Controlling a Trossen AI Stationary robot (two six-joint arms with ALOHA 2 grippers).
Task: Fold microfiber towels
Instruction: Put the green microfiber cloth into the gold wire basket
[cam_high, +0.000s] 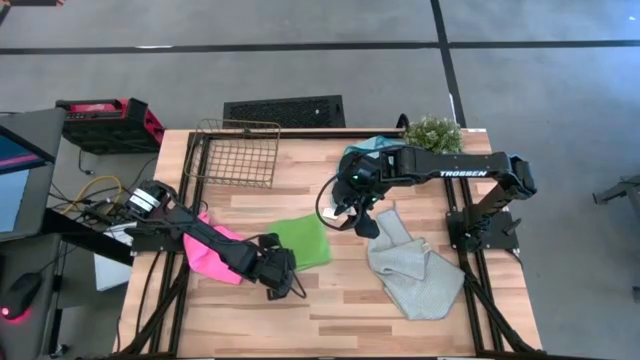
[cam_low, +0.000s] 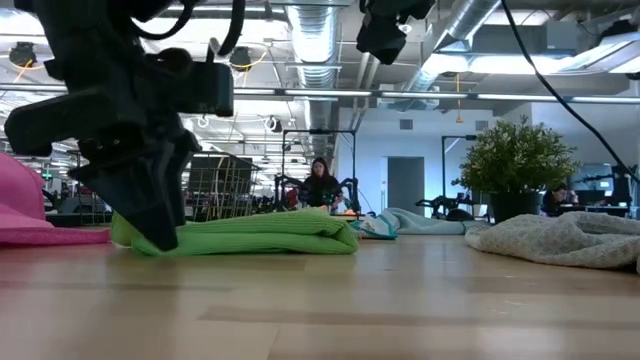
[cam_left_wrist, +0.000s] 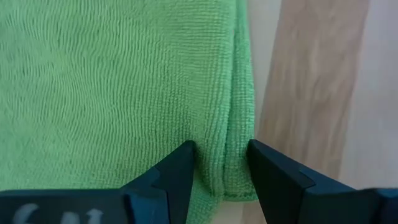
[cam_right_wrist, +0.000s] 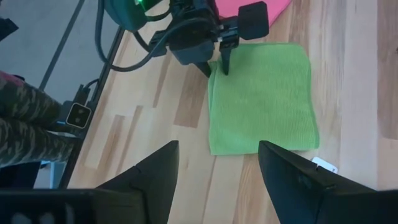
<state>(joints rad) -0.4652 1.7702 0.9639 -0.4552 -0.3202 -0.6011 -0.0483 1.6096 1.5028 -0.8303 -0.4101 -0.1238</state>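
The bright green towel (cam_high: 305, 240) lies folded on the wooden table's middle, and also shows in the low view (cam_low: 260, 232). My left gripper (cam_high: 280, 280) stands at its near-left corner, fingers down and open astride its edge (cam_left_wrist: 222, 171). The hot pink towel (cam_high: 212, 252) lies under my left arm. My right gripper (cam_high: 362, 222) hangs open and empty above the table, between the green towel and the crumpled pale grey towel (cam_high: 415, 270). The teal-blue towel (cam_high: 368, 148) lies at the far edge, partly hidden by my right arm. My left gripper has a ridge of the green towel's folded edge (cam_left_wrist: 227, 149) near one corner between its two fingers. The fingers (cam_low: 160, 225) come from above, pointing down. There are several layers at the edge. The towel lies flat on the table.
A wire basket (cam_high: 237, 152) stands at the far left and a small potted plant (cam_high: 433, 132) at the far right corner. Bare wood lies along the near edge. A person's leg (cam_right_wrist: 25, 124) shows beside the table's near side, and a person (cam_low: 320, 180) sits in the room beyond.
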